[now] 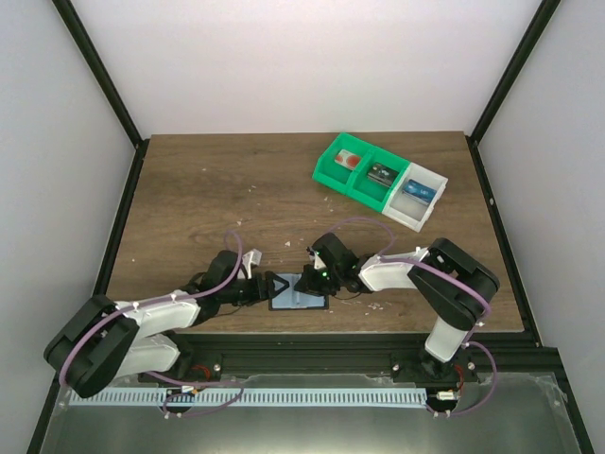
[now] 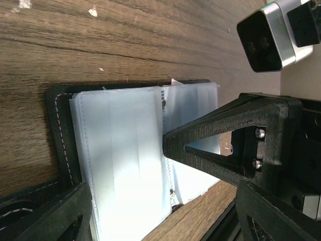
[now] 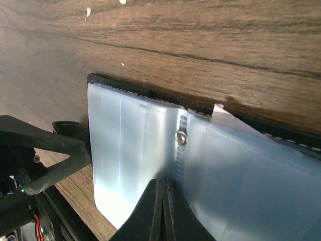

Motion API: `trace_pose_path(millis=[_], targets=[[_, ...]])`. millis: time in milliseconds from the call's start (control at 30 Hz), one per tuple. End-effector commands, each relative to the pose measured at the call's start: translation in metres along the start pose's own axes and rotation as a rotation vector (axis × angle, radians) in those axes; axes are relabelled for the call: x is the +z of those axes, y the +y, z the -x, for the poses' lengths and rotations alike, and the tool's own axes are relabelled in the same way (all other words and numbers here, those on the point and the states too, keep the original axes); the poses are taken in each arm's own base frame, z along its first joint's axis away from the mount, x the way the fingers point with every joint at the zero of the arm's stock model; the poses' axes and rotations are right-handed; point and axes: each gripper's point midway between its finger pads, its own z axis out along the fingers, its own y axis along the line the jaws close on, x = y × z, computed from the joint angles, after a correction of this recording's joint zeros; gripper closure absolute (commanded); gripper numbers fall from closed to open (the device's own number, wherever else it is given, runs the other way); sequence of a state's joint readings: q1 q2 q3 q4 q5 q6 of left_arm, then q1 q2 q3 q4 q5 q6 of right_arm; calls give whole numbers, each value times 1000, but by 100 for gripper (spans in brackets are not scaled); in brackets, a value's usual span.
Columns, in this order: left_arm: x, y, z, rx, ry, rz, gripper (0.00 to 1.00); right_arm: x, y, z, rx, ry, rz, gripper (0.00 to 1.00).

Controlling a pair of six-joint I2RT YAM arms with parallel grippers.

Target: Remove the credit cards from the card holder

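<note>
The card holder (image 1: 299, 295) lies open and flat on the tabletop (image 1: 208, 189), near its front edge, between the two arms and well apart from the green-and-white compartment bins (image 1: 329, 157). The right claw (image 3: 163, 185) is pressed together. Its tips are down on the clear sleeves (image 3: 130, 150), just beside the rivet (image 3: 180, 136) at the middle fold, and it appears to be pinning the holder. The left claw (image 2: 164, 193) is spread wide at the holder's left end, with nothing between its fingers.

The step in hand looks like starting a card out of a sleeve. To do it well, I would hold the right claw's pressure on the fold so the holder cannot slide or flip shut. The left claw should come in low and flat to the sleeve mouth and close only on a card edge, not on the plastic leaf or the black border. The pull should run along the sleeve, parallel to the tabletop, since a lift would likely drag the whole holder up.

Glare whitens the sleeves, so I cannot tell how many cards sit inside or which way the pockets open. A small pale corner (image 3: 218, 108) shows at the far edge, but I cannot tell if it is a card. Whether the right claw has a thin leaf nipped between its tips is hidden. The bins' contents are too small to name.
</note>
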State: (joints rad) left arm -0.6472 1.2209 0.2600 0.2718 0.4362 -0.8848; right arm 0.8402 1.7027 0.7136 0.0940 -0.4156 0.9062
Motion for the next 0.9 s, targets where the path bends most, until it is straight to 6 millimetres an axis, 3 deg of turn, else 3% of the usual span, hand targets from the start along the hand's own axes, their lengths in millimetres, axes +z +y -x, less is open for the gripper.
trace_pose_path(millis=[0, 433, 867], targets=[[0, 6, -2, -10, 1, 17, 20, 5, -17, -9, 13, 21, -65, 100], [-1, -27, 4, 3, -4, -139, 20, 6, -17, -10, 15, 26, -58, 100], [-2, -26, 2, -4, 0, -143, 21, 7, -17, -10, 14, 28, -52, 99]])
